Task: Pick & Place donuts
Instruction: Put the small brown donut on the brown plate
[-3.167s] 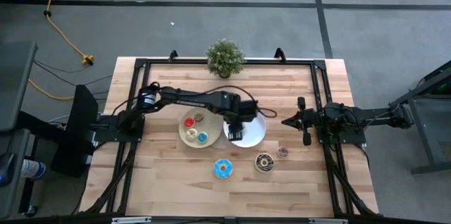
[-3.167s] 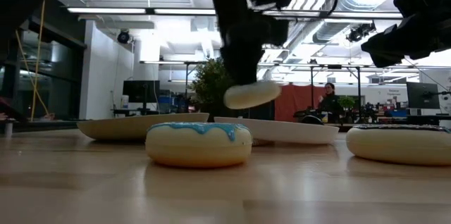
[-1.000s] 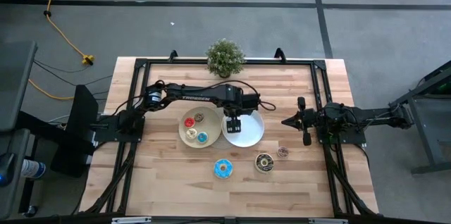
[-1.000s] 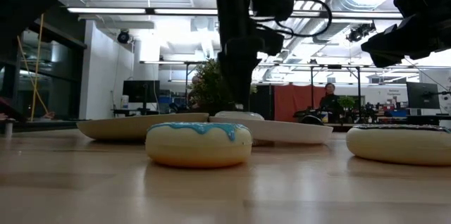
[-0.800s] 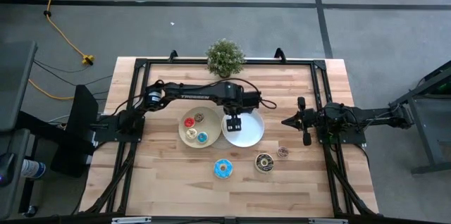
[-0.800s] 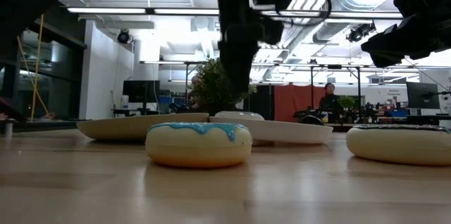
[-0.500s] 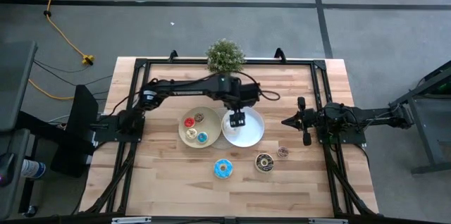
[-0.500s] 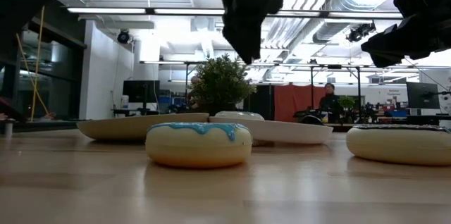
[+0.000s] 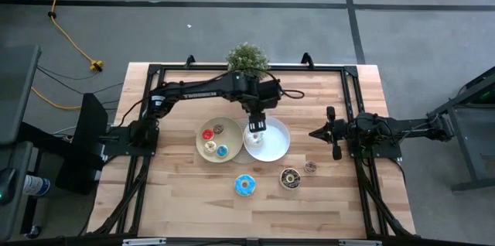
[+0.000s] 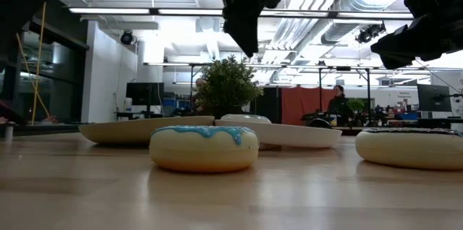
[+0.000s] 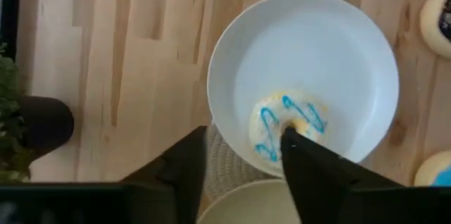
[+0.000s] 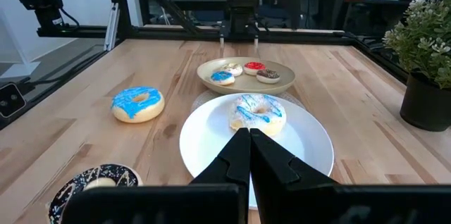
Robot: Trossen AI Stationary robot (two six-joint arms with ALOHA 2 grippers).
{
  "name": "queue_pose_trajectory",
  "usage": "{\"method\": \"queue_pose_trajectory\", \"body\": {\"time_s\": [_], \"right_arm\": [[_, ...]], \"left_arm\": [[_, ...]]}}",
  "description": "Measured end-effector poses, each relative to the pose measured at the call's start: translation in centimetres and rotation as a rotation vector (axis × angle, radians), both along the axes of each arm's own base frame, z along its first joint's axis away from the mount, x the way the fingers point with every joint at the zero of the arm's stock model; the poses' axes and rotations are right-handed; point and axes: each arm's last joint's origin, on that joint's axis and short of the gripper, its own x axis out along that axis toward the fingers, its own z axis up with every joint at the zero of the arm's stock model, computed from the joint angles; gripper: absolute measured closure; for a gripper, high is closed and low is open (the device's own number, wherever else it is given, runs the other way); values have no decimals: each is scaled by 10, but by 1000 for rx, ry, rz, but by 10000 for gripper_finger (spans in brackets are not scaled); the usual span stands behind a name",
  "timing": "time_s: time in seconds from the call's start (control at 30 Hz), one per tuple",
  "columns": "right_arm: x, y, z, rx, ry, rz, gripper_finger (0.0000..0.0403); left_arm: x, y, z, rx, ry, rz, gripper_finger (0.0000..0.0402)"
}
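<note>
Since the earlier frame we note the left end effector (image 9: 257, 122) has lifted off the white plate (image 9: 280, 147), fingers apart, nothing held; the blue-drizzled donut (image 11: 289, 124) lies in the plate. Right end effector (image 9: 315, 132) closed, parked at right. Risk: large blue donut (image 9: 244, 186) & dark donuts sit close together near the bench front, so approach could nudge a neighbour.

On my wooden worktop (image 9: 178, 192) a beige plate (image 9: 203, 150) sits just beside a white plate (image 9: 275, 147); a potted plant (image 9: 247, 58) stands at the far edge; a yellow cable (image 9: 68, 41) trails over the grey floor (image 9: 232, 22).
</note>
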Motion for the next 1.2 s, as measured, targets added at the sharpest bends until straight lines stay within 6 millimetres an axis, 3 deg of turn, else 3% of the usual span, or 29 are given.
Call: {"method": "queue_pose_trajectory", "body": {"time_s": [0.37, 0.57, 0.73, 0.8, 1.2], "right_arm": [[0, 0, 0, 0, 0, 0, 402], [0, 0, 0, 0, 0, 0, 402], [0, 0, 0, 0, 1, 1, 402], [0, 0, 0, 0, 0, 0, 402], [1, 0, -1, -1, 14, 0, 402]], "left_arm": [[-20, 6, 22, -30, 7, -130, 394], [-26, -2, 30, -54, -24, -221, 400], [-42, -10, 26, -46, -102, -259, 401], [-56, -13, 18, -68, -111, -266, 401], [-136, -25, -21, -113, -539, -97, 401]]}}
